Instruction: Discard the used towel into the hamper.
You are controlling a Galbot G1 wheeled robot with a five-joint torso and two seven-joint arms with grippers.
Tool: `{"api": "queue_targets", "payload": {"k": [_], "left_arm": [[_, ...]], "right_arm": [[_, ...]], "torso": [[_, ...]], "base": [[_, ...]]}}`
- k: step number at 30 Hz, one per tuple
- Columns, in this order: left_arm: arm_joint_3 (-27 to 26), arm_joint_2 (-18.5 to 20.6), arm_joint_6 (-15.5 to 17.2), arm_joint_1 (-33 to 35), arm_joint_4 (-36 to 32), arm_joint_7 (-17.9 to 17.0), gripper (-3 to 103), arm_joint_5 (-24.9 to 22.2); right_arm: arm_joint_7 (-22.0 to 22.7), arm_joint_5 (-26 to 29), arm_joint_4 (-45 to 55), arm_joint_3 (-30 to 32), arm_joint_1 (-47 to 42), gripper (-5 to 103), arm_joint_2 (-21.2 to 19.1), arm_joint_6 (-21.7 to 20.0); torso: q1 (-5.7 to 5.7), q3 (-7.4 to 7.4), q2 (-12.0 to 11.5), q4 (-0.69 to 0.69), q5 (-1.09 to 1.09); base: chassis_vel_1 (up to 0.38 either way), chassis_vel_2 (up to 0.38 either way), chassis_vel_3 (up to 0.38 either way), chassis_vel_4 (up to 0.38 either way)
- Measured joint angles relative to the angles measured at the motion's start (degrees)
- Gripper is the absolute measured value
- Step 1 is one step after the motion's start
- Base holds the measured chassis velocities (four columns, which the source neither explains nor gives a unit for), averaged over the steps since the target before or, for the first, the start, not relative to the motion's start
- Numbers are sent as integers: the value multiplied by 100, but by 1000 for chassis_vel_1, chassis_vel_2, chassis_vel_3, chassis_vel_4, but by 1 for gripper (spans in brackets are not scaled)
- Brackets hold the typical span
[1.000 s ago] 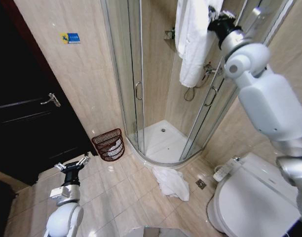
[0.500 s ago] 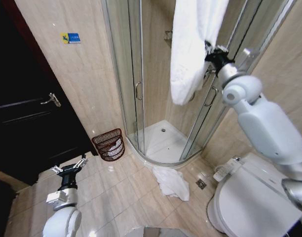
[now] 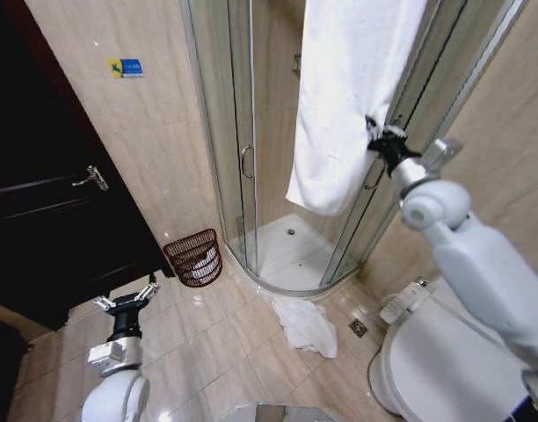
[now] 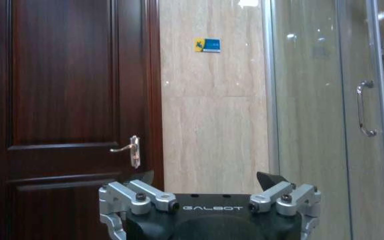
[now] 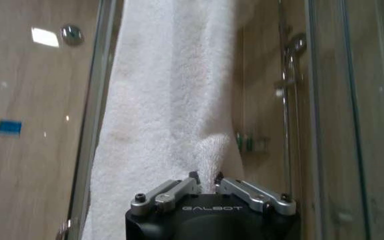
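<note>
- Change noted: over the last second the right end effector [image 3: 375,136] has come down and toward the camera with the towel [image 3: 348,105], which now hangs lower and broader in front of the shower enclosure [image 3: 251,158].
- State: the right end effector is clamped narrow on a fold of the towel; the cloth hangs free below the grip.
- Meaning for the task: the towel appears not yet clear of its hanger, so the carry stage is judged not begun. The hamper [image 3: 193,257] stands on the floor at the left, against the wall beside the shower's edge, well apart from the towel.
- The left end effector [image 3: 126,303] is parked low at the near left, fingers spread wide, nothing between them.
- Head view: also shows a second white cloth [image 3: 306,323] on the floor before the shower.
- Right wrist view: shows the fingers [image 5: 178,189] pinching the towel's edge.
- Left wrist view: shows the dark door [image 4: 65,100] and wall ahead.
</note>
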Motion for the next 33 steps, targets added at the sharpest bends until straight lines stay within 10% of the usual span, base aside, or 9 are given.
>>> {"api": "queue_targets", "payload": {"k": [33], "left_arm": [[373,133,100,-169,149,-110,100,177]], "right_arm": [[-776,-1534,985,2136,-4432,2,1434,508]], "torso": [[0,0,0,-1,1]], "base": [[0,0,0,0]]}}
